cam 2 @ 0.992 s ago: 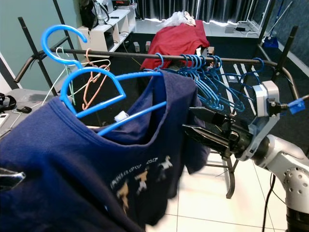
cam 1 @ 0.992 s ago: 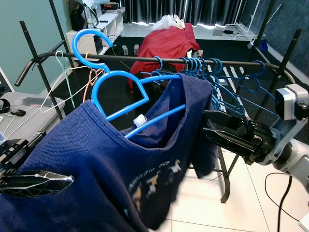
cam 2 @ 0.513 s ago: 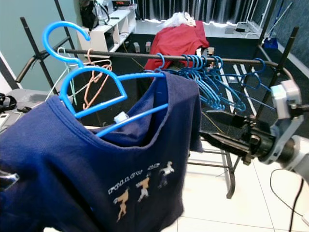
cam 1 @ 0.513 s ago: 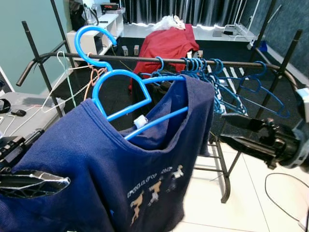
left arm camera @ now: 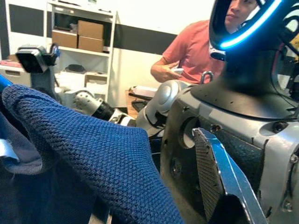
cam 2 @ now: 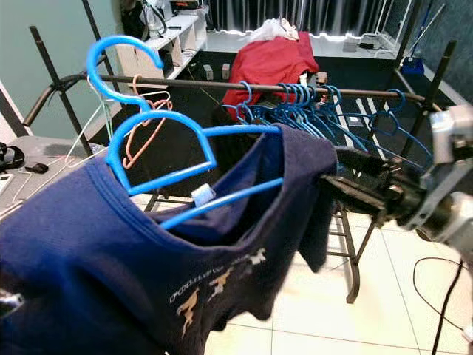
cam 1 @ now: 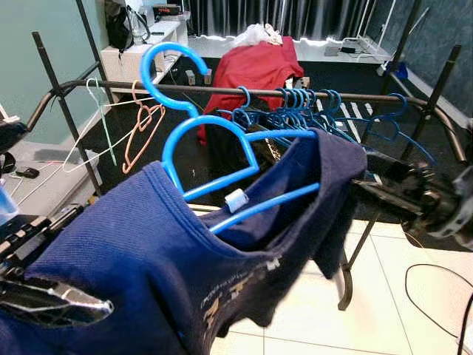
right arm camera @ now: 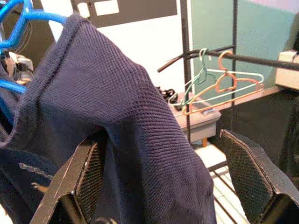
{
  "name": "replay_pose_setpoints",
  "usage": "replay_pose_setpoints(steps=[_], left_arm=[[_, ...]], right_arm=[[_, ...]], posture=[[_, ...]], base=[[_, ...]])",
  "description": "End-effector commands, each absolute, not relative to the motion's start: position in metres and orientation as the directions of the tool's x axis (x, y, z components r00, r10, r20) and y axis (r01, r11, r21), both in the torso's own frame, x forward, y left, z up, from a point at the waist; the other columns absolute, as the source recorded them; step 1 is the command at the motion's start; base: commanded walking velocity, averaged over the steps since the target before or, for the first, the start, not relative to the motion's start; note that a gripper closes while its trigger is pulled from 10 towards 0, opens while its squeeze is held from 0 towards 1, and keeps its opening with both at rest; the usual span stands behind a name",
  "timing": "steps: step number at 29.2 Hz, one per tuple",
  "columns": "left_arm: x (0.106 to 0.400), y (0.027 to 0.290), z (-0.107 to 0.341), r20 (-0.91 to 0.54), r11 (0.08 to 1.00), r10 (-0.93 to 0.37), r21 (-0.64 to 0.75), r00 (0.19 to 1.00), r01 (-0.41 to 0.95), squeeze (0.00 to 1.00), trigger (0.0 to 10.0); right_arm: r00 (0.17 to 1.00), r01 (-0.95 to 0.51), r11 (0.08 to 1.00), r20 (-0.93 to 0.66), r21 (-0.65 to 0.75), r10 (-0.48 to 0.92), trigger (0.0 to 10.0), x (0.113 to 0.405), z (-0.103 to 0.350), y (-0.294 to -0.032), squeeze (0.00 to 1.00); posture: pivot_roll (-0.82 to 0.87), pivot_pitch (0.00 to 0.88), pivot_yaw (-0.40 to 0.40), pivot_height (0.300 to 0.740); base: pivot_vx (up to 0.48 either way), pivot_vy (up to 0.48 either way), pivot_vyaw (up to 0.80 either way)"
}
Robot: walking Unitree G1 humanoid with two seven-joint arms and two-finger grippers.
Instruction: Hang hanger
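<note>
Since the earlier frames, the blue hanger (cam 1: pixel 222 151) carrying the navy shirt (cam 2: pixel 111 244) has been shifted rightward, its hook raised level with the black rail (cam 1: pixel 222 89) but not hooked over it. The right gripper (right arm camera: pixel 159 186) has been brought to the shirt's right shoulder, fingers spread wide around the fabric. The left gripper (cam 1: pixel 44 299) is seen at the shirt's lower left; its opening cannot be determined. Spare blue hangers (cam 2: pixel 318 103) are bunched on the rail.

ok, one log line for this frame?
stage: carrying | blue hanger with navy shirt: hook not on rail | left pincer: at shirt's lower left | right pincer: open, straddling shirt shoulder
</note>
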State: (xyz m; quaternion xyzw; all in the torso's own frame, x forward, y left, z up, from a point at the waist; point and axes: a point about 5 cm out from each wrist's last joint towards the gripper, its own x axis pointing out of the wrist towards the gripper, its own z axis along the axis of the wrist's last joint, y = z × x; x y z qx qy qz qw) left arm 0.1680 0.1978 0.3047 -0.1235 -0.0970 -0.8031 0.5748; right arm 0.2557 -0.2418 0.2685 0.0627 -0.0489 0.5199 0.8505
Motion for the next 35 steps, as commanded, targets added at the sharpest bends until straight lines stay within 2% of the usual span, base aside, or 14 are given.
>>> replay_pose_setpoints(steps=[1, 4, 5, 6, 7, 13, 17, 18, 19, 22, 29, 31, 34, 35], left_arm=[[0.165, 0.195, 0.309, 0.316, -0.361, -0.880, 0.038, -0.354, 0.932, 0.00, 10.0], [0.165, 0.195, 0.309, 0.316, -0.361, -0.880, 0.038, -0.354, 0.932, 0.00, 10.0], [0.166, 0.194, 0.310, 0.317, -0.364, -0.878, 0.041, -0.358, 0.930, 0.00, 10.0], [0.166, 0.194, 0.310, 0.317, -0.364, -0.878, 0.041, -0.358, 0.930, 0.00, 10.0], [0.168, 0.196, 0.311, 0.321, -0.352, -0.881, 0.050, -0.349, 0.935, 0.00, 10.0], [0.169, 0.198, 0.313, 0.321, -0.333, -0.886, 0.058, -0.334, 0.941, 0.00, 10.0], [0.174, 0.206, 0.314, 0.320, -0.273, -0.905, 0.067, -0.280, 0.960, 0.00, 10.0], [0.175, 0.208, 0.314, 0.319, -0.249, -0.912, 0.068, -0.258, 0.966, 0.00, 10.0], [0.175, 0.208, 0.314, 0.319, -0.249, -0.912, 0.068, -0.258, 0.966, 0.00, 10.0], [0.179, 0.212, 0.312, 0.314, -0.190, -0.928, 0.061, -0.199, 0.980, 0.00, 10.0], [0.183, 0.219, 0.307, 0.289, -0.127, -0.948, 0.042, -0.134, 0.991, 0.00, 10.0], [0.187, 0.221, 0.302, 0.251, -0.078, -0.964, 0.038, -0.085, 0.996, 0.00, 10.0], [0.207, 0.222, 0.285, 0.155, 0.116, -0.983, 0.084, 0.102, 0.990, 0.00, 10.0], [0.207, 0.222, 0.285, 0.155, 0.116, -0.983, 0.084, 0.102, 0.990, 0.00, 10.0]], right_arm=[[0.434, -0.901, 0.431, 0.118, 0.054, 0.893, 10.0, 0.258, 0.265, -0.238, 0.00], [0.434, -0.901, 0.431, 0.118, 0.054, 0.893, 10.0, 0.258, 0.265, -0.238, 0.00], [0.406, -0.914, 0.400, 0.092, 0.069, 0.909, 8.9, 0.255, 0.261, -0.234, 0.00], [0.406, -0.914, 0.400, 0.092, 0.069, 0.909, 8.9, 0.255, 0.261, -0.234, 0.00], [0.365, -0.929, 0.358, 0.063, 0.095, 0.929, 0.0, 0.250, 0.256, -0.231, 0.00], [0.347, -0.934, 0.340, 0.051, 0.110, 0.937, 0.0, 0.247, 0.254, -0.230, 0.00], [0.432, -0.901, 0.427, 0.072, 0.080, 0.899, 0.0, 0.253, 0.257, -0.240, 0.00], [0.483, -0.875, 0.479, 0.104, 0.065, 0.869, 0.0, 0.258, 0.261, -0.246, 0.00], [0.483, -0.875, 0.479, 0.104, 0.065, 0.869, 0.0, 0.258, 0.261, -0.246, 0.00], [0.597, -0.796, 0.602, 0.232, 0.056, 0.768, 0.0, 0.270, 0.277, -0.264, 0.00], [0.716, -0.668, 0.739, 0.341, 0.083, 0.609, 0.0, 0.281, 0.289, -0.286, 0.00], [0.767, -0.604, 0.790, 0.347, 0.107, 0.540, 0.0, 0.288, 0.289, -0.294, 0.00], [0.890, -0.423, 0.887, 0.271, 0.184, 0.368, 0.0, 0.310, 0.272, -0.304, 0.00], [0.890, -0.423, 0.887, 0.271, 0.184, 0.368, 0.0, 0.310, 0.272, -0.304, 0.00]], posture=[[-0.04, 0.011, -0.002, 0.740], [-0.04, 0.011, -0.002, 0.740], [-0.05, 0.014, -0.002, 0.740], [-0.05, 0.014, -0.002, 0.740], [-0.05, 0.016, 0.000, 0.740], [-0.05, 0.018, 0.000, 0.740], [-0.06, 0.018, 0.002, 0.740], [-0.06, 0.018, 0.002, 0.740], [-0.06, 0.018, 0.002, 0.740], [-0.06, 0.018, 0.000, 0.740], [-0.06, 0.018, -0.001, 0.740], [-0.06, 0.017, 0.001, 0.740], [-0.06, 0.017, 0.002, 0.740], [-0.06, 0.017, 0.002, 0.740]], base=[[0.000, 0.000, 0.00], [0.000, 0.000, 0.00], [0.000, 0.000, 0.00], [0.000, 0.000, 0.00], [0.000, 0.000, 0.00], [0.000, 0.000, 0.00], [0.000, 0.000, 0.00], [0.000, 0.000, 0.00], [0.000, 0.000, 0.00], [0.000, 0.000, 0.00], [0.000, 0.000, 0.00], [0.000, 0.000, 0.00], [0.000, 0.000, 0.00], [0.000, 0.000, 0.00]])
